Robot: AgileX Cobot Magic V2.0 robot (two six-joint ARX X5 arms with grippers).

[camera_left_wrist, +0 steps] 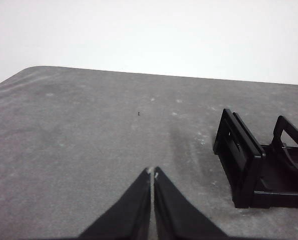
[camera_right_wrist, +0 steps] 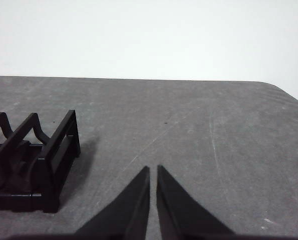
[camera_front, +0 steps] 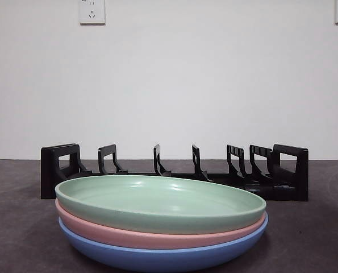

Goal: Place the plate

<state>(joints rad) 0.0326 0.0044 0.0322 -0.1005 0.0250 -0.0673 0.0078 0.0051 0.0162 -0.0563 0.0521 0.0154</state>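
- Three plates sit stacked at the near edge of the dark table (camera_front: 9,227): green plate (camera_front: 157,202) on top, pink plate (camera_front: 129,234) in the middle, blue plate (camera_front: 157,257) underneath.
- Behind them stands the black plate rack (camera_front: 174,173), every slot bare, so nothing has been placed yet; the whole task remains.
- Left gripper (camera_left_wrist: 153,172) hangs over bare table left of the rack, jaws pressed together, holding nothing.
- Right gripper (camera_right_wrist: 153,170) waits right of the rack, jaws nearly together, also without a load.
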